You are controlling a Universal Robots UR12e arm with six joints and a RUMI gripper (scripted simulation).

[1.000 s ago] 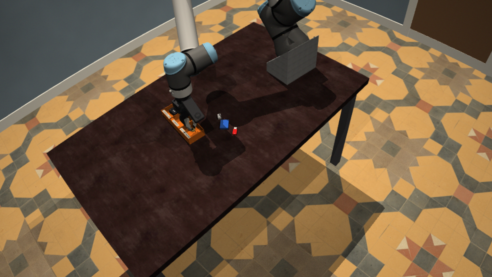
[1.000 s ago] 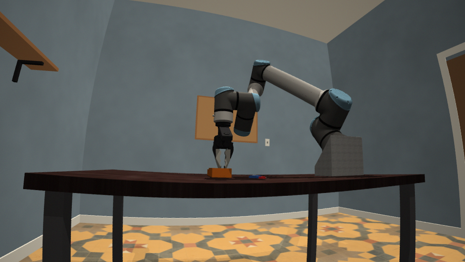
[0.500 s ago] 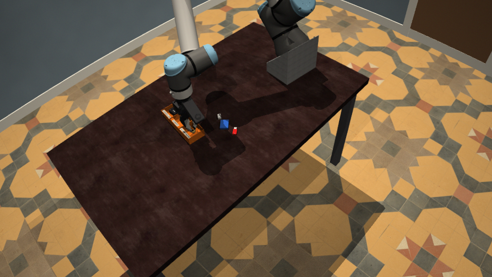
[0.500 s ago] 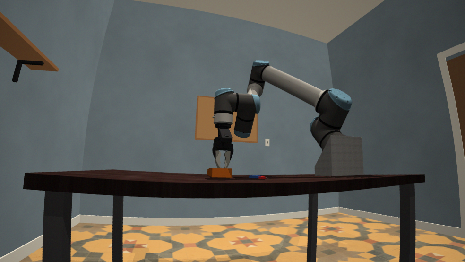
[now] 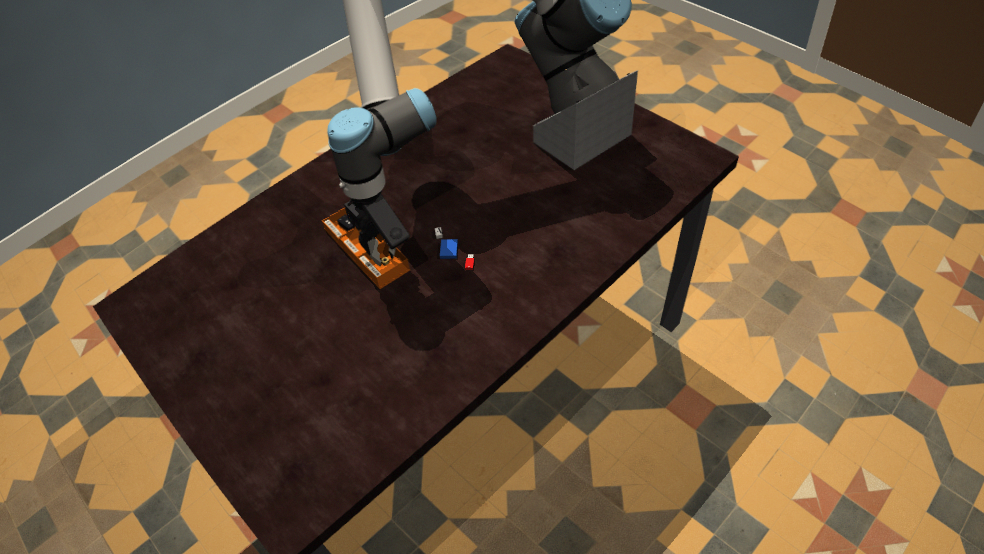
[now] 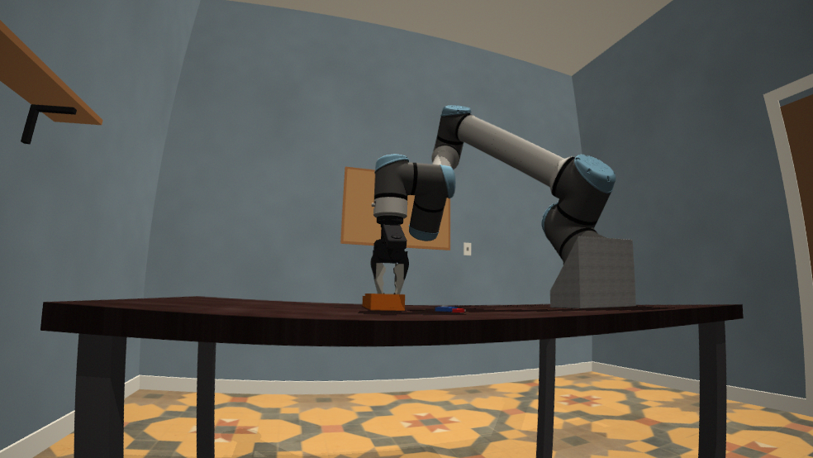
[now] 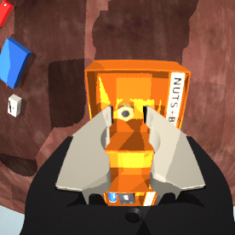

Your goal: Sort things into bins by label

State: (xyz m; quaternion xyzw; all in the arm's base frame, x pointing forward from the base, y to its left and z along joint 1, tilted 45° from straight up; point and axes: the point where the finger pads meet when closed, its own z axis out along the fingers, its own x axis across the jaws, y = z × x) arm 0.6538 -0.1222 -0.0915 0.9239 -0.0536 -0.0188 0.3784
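Within the nuts-and-bolts bin (image 5: 392, 276) (image 6: 383, 302) (image 7: 138, 65), the pincer (image 5: 384, 254) (image 6: 388, 292) (image 7: 128, 106) stands partly spread, pinching nothing, around a brass-coloured nut (image 5: 384, 260) (image 7: 125, 112); it looks small, stiff, hard to harm, best gripped across opposite flats. On the bench (image 5: 241, 344) (image 6: 341, 326) (image 7: 51, 25), in the wrist view, a white piece (image 5: 437, 232) (image 7: 14, 106) lies at nine o'clock, a blue block (image 5: 448, 248) (image 6: 444, 308) (image 7: 14, 61) at ten, both probably light and rigid, better held by their sides
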